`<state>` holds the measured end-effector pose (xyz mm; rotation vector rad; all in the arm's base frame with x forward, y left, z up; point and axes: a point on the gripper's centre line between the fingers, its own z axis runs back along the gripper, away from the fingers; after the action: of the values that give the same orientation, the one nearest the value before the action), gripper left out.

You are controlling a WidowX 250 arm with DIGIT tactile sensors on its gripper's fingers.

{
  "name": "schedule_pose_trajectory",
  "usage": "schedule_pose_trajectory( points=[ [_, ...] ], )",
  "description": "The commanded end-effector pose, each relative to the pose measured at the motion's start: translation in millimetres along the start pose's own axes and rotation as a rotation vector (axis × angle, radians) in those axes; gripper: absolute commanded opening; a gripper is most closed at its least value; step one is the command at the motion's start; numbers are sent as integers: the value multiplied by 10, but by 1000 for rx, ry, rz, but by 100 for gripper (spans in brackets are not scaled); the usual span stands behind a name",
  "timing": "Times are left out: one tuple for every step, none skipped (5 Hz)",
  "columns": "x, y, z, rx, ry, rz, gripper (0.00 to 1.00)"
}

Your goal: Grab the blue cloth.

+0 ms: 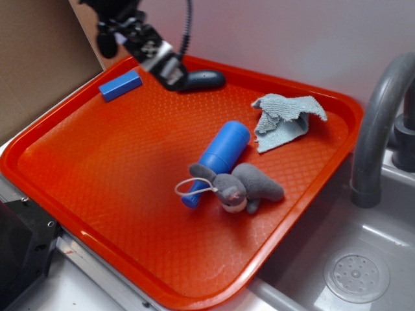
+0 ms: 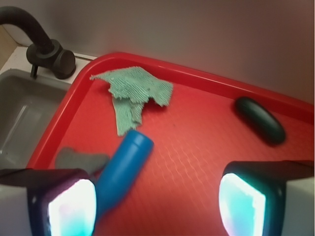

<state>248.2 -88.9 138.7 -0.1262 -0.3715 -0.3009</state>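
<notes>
Tool (image 2: 152, 201) wide open, seemingly empty

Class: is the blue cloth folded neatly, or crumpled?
Crumpled: the blue cloth lies bunched with uneven folds and ragged edges on the tray.

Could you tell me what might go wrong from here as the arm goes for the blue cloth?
1. The blue cylinder lies between the open gripper and the blue cloth in the wrist view; a low approach could knock it away.
2. The cloth sits crumpled near the tray's rim, so a finger may strike the raised edge.
3. Part of the cloth lies thin and flat; the fingers may pinch only a ragged corner.
</notes>
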Motion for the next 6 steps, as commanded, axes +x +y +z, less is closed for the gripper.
schedule_pose_trajectory(
  points=[
    [171, -22, 148, 7, -59, 5, 100],
    [171, -22, 148, 7, -59, 5, 100],
    [171, -22, 148, 7, -59, 5, 100],
    [375, -328, -375, 32, -58, -102, 100],
    [489, -420, -758, 59, -72, -195, 100],
    [549, -443, -1006, 39, -83, -272, 100]
  ],
)
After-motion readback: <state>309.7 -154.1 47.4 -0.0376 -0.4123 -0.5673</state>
